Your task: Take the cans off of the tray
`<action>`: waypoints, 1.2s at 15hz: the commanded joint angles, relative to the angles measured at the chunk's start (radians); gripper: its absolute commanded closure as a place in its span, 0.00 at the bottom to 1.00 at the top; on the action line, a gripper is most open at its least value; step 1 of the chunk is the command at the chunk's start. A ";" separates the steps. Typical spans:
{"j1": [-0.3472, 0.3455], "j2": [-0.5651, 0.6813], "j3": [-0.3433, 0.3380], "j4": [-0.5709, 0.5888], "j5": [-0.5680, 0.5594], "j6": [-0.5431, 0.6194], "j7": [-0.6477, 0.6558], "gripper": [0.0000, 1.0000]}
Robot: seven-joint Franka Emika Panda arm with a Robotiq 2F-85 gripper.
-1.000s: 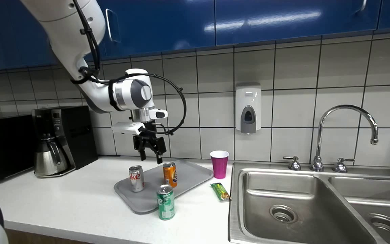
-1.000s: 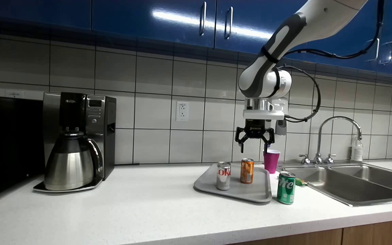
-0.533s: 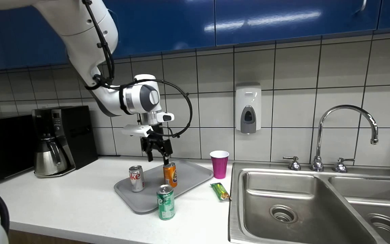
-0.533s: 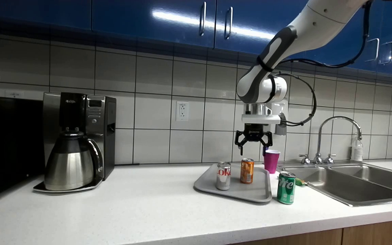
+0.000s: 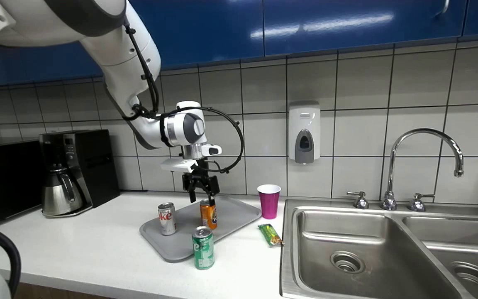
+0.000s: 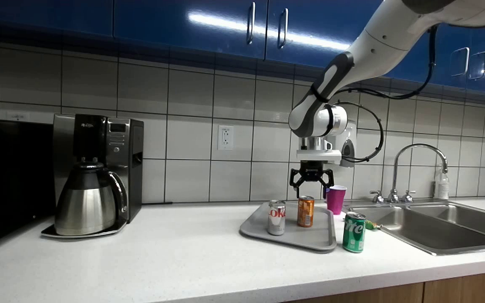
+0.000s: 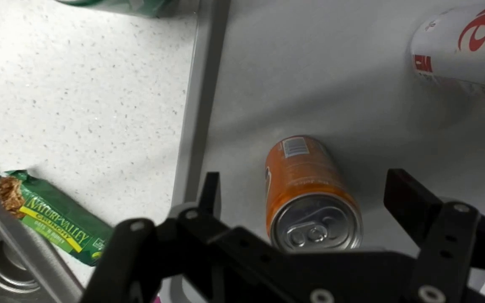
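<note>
At the left of the table (image 5: 77, 245) we see a black box (image 5: 6, 178), partly out of view, and beside it a coffee maker (image 5: 98, 170) with a jug (image 5: 58, 200). Well to their right lies the tray (image 5: 239, 211). On its left part we find the silver can (image 5: 167, 221), upright, with red letters showing. Next comes the green can (image 5: 203, 249): it stands upright on the table, off the tray but just beside its edge. The orange can (image 5: 208, 216) stands upright on the tray, farther back than the green can and to the right of the silver can. Over it hang the fingers (image 7: 413, 202), spread wide, their tips near its top; in the wrist view we see the orange can between them, with a gap on either side. Farther right, the cup (image 5: 269, 204) stands upright on the table, close to a corner of the tray; we cannot tell whether they touch. In front of the cup a wrapped bar (image 5: 270, 234) lies with one end at the rim of the sink (image 5: 289, 257). On the wall (image 5: 264, 137) hangs a dispenser (image 5: 304, 133), and behind the sink stands the tap (image 5: 391, 166).
</note>
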 commanded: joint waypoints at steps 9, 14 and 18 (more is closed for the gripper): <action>0.014 0.160 -0.021 0.221 0.010 -0.129 -0.057 0.00; 0.018 0.188 -0.021 0.256 0.012 -0.147 -0.055 0.00; 0.019 0.203 -0.022 0.276 0.013 -0.156 -0.056 0.07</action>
